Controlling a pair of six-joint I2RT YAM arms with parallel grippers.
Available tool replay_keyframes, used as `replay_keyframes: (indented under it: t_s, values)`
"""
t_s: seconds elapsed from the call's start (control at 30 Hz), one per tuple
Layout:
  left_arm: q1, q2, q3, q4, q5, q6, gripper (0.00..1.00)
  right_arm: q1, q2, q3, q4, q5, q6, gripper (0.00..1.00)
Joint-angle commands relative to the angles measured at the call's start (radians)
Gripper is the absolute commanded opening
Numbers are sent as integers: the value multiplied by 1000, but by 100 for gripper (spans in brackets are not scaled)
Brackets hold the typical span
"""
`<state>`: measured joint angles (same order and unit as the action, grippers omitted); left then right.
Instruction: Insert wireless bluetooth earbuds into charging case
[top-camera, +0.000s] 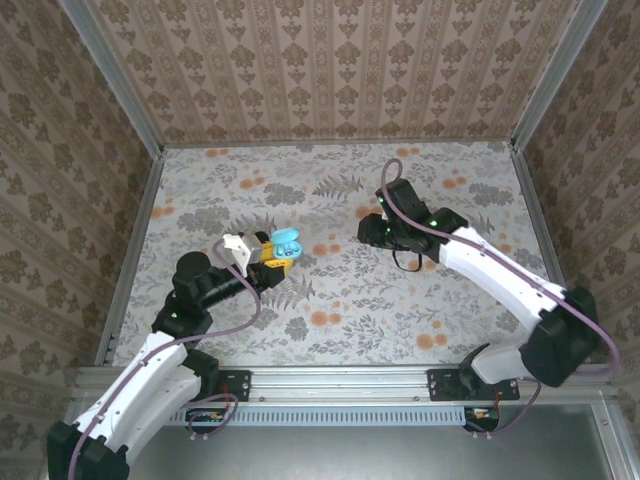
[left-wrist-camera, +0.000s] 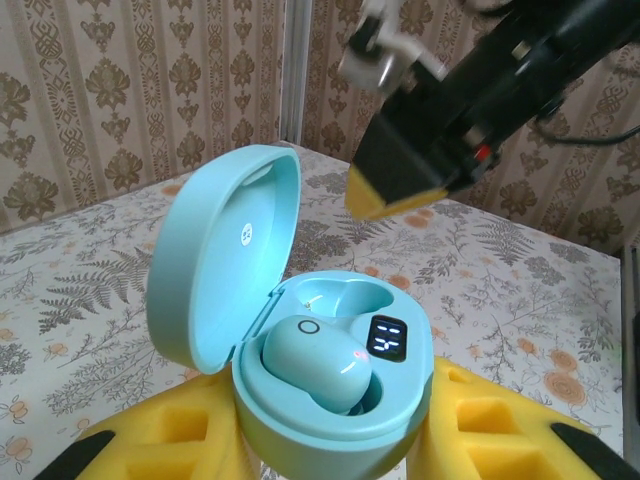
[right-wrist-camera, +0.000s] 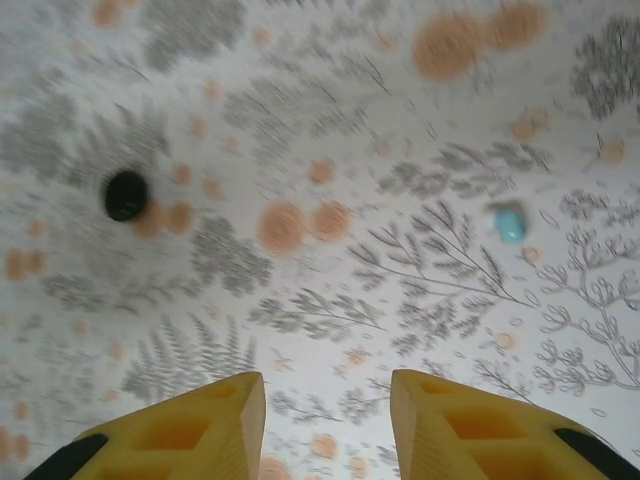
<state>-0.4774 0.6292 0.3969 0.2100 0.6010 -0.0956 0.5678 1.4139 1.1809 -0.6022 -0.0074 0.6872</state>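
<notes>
The floral surface (top-camera: 330, 320) carries both arms' work. Just left of its middle, the left gripper (top-camera: 272, 252) is clamped on the charging case (left-wrist-camera: 330, 410), which it holds with the lid open. The right gripper (right-wrist-camera: 328, 425), right of the middle, hangs above the surface with its jaws apart and nothing between them. One socket of the case holds a seated teal earbud (left-wrist-camera: 320, 365); the socket behind it is vacant. The loose teal earbud (right-wrist-camera: 510, 223) lies on the surface ahead of the right gripper, off to the right in its wrist view. A black round object lies ahead to the left. The right arm looks the nearer, so the pick likely calls for a rightward shift and a descent.
</notes>
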Motion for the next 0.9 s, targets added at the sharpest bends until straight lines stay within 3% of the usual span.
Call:
replay_keyframes:
  t_s: [0.0, 0.4, 0.87]
  values:
    - [-7, -2, 13, 8, 0, -1, 28, -37, 91, -11, -69, -63, -69, 39]
    - [-12, 19, 14, 6, -7, 13, 28, -209, 334, 72, -58, -138, -192, 39]
    - [-15, 34, 29, -14, -3, 35, 28, -249, 570, 244, -86, -78, -224, 23]
